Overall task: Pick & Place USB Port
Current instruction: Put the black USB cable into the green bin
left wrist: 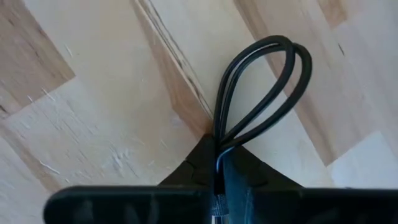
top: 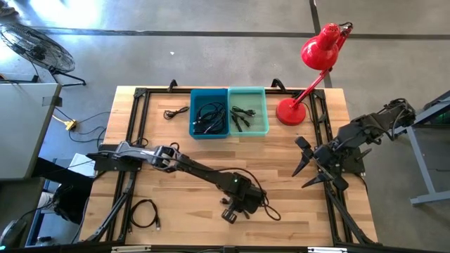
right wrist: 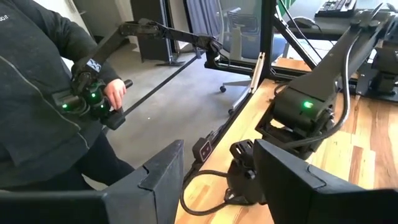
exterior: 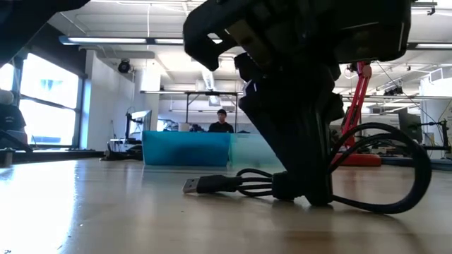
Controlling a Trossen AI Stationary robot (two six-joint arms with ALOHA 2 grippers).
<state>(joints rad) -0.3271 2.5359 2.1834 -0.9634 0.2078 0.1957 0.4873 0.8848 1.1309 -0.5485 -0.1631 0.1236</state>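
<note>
**Left gripper clamping USB cable**

The left gripper (top: 239, 207) is pinching the black USB cable (top: 256, 204) on the table (top: 316, 218) near its front edge. The right gripper (top: 304, 160) is hovering, fingers apart, empty, near the right edge.

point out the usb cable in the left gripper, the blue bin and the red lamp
usb cable (exterior: 212, 185), low view, on its metal plug
blue bin (top: 209, 112), high view, on its inside
red lamp (top: 320, 49), high view, on its shade
</note>
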